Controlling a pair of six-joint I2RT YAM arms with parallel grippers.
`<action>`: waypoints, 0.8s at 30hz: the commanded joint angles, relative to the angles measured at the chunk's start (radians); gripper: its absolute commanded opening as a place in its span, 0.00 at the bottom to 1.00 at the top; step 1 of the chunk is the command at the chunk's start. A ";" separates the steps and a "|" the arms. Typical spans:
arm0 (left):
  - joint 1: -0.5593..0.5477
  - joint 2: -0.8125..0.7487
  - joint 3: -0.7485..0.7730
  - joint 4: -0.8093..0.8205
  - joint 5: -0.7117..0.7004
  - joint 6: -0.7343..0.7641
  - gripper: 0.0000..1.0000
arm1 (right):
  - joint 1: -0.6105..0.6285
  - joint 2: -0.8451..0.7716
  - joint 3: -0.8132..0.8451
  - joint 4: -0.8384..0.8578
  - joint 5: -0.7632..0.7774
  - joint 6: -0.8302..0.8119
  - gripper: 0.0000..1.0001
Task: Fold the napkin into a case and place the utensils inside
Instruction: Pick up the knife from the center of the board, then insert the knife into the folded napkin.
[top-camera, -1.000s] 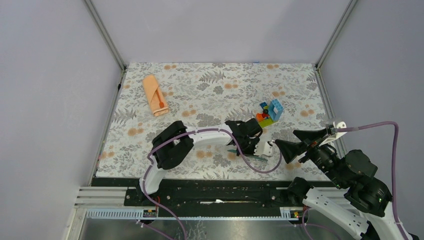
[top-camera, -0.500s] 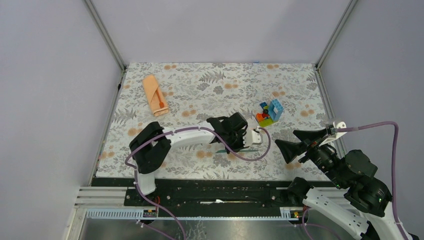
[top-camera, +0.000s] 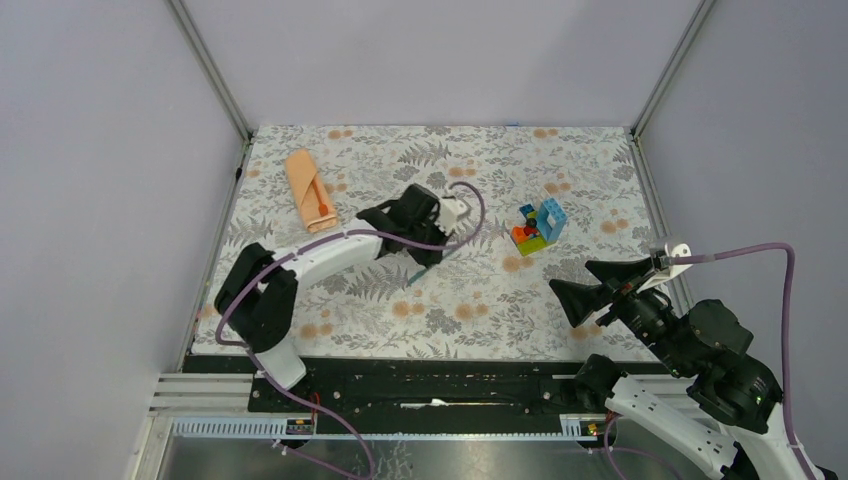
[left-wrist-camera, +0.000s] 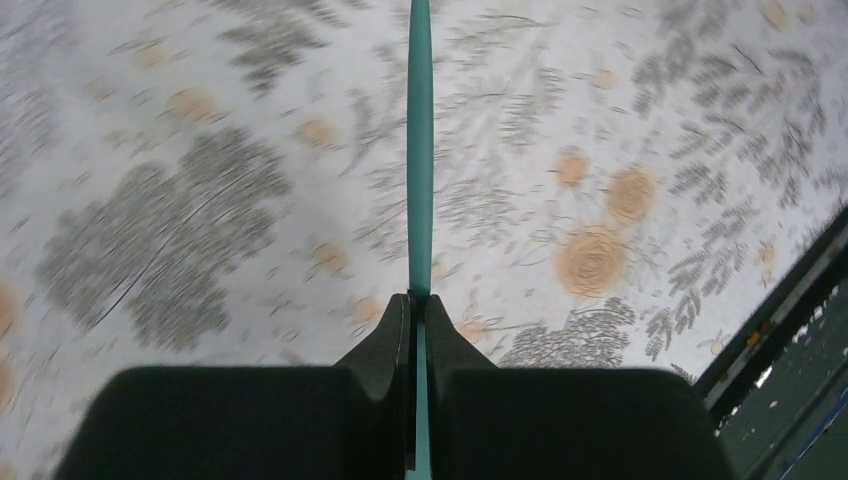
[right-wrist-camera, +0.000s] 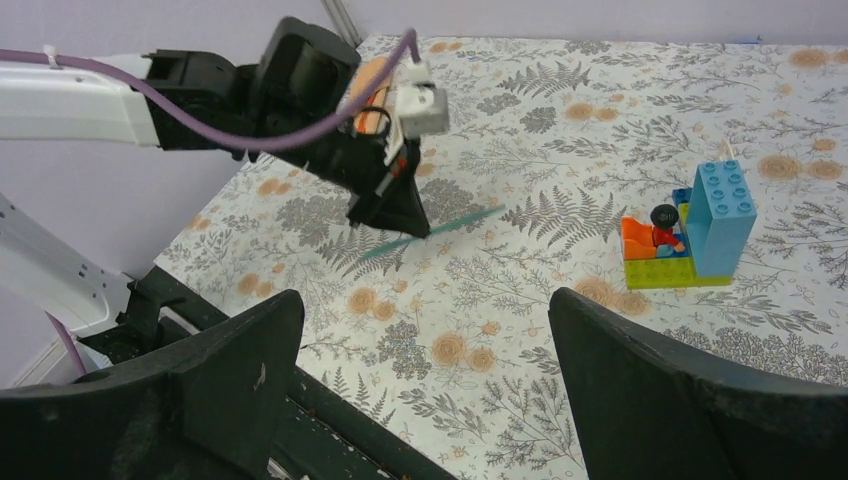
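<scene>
**One utensil placed, one left to insert**
The orange utensil (top-camera: 324, 207) is seen tucked in the case (top-camera: 305, 180), far left on the tabletop (top-camera: 560, 170). The teal utensil (left-wrist-camera: 420, 150) is clamped in the left gripper (left-wrist-camera: 418, 300) over mid-tabletop. The right gripper (right-wrist-camera: 420, 335) is held apart, empty.

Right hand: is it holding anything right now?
No, the right hand is spread wide open with nothing in it; only the flowery mat shows through the gap.
</scene>
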 joint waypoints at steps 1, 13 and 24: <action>0.129 -0.124 -0.018 -0.013 -0.087 -0.197 0.00 | -0.002 0.002 -0.002 0.045 0.008 -0.001 1.00; 0.646 -0.222 -0.009 -0.310 -0.070 -0.124 0.00 | -0.002 -0.005 -0.001 0.052 0.003 -0.014 1.00; 0.950 -0.086 0.048 -0.329 0.088 -0.092 0.00 | -0.001 -0.012 -0.006 0.051 -0.019 -0.013 1.00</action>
